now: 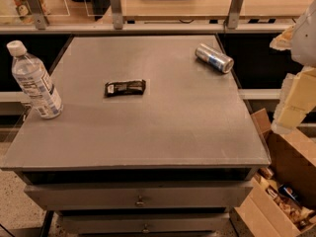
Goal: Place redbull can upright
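The redbull can (pixel 214 58), silver with blue panels, lies on its side near the far right corner of the grey cabinet top (pixel 163 127). Its silver end points toward the front right. My gripper (pixel 290 110) shows as cream-coloured blocks on the arm at the right edge of the camera view. It hangs beyond the cabinet's right edge, well to the right of the can and nearer the front, touching nothing.
A clear water bottle (pixel 34 83) with a white cap stands at the left edge. A dark snack packet (pixel 125 87) lies flat mid-table. An open cardboard box (pixel 281 191) sits on the floor at right. Drawers (pixel 140 197) face front, and a railing (pixel 148 26) runs behind.
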Robot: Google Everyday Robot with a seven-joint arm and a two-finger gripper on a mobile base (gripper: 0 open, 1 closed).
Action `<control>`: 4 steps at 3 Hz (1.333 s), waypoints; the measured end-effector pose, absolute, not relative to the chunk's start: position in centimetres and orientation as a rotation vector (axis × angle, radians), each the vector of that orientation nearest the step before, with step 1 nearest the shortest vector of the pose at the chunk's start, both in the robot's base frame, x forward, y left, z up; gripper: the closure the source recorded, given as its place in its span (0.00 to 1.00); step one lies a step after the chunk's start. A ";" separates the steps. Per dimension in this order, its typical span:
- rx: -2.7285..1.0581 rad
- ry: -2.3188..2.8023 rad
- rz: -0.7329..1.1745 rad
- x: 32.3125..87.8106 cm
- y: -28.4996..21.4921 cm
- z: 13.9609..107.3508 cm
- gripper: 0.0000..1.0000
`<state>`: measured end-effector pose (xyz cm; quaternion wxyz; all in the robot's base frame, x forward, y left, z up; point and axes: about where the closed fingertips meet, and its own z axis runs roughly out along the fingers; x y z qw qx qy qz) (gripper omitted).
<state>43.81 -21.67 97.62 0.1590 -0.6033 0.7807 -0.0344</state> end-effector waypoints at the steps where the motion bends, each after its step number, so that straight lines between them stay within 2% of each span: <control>1: -1.725 2.232 -0.099 43.8 -21.7 97.6 0.00; 2: -1.736 2.220 -0.092 46.4 -20.7 97.1 0.00; 4: -1.654 2.246 -0.133 55.9 -19.9 95.6 0.00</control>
